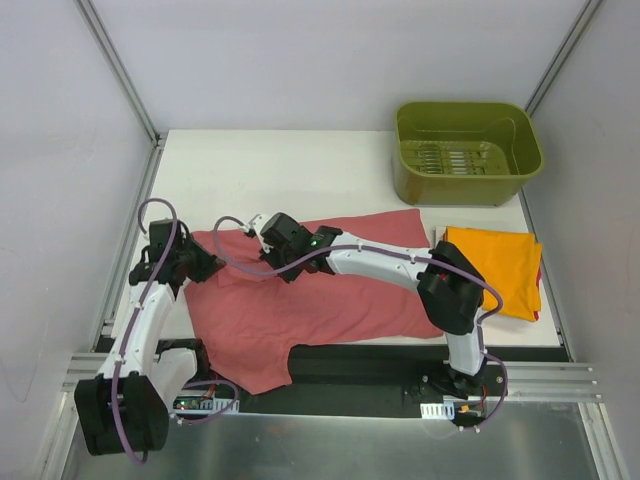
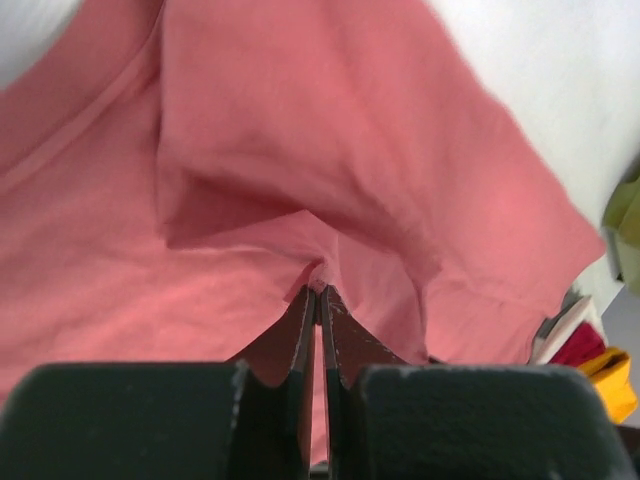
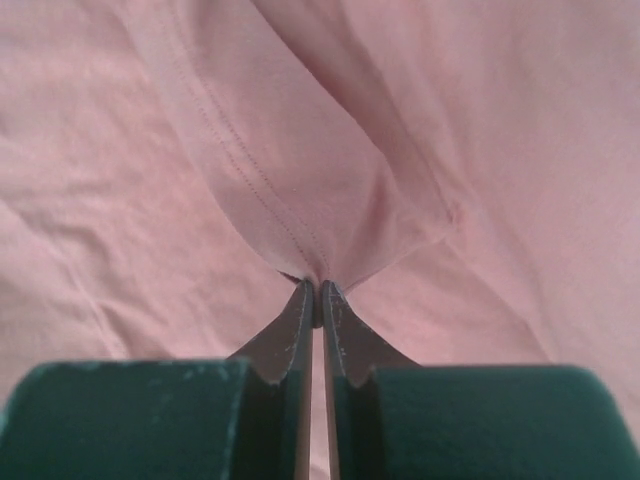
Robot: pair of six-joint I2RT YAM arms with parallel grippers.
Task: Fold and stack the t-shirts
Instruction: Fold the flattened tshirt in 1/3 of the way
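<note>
Top external: green tub [image 1: 467, 150] far right, ribbed floor showing. Salmon t-shirt [image 1: 340, 295] spread mid-table; L gripper [image 2: 316, 292] & R gripper [image 3: 318, 290] each pinch its cloth. Orange t-shirt [image 1: 495, 265] lies folded near tub, maybe atop another.

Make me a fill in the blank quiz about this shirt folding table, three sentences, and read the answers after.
1. The left gripper and the right gripper are each ____ on the salmon t-shirt.
2. The orange t-shirt, to the right of the salmon one, lies ____ into a rectangle.
3. The green tub holds ____ t-shirts.

Missing words: shut; folded; no.
</note>
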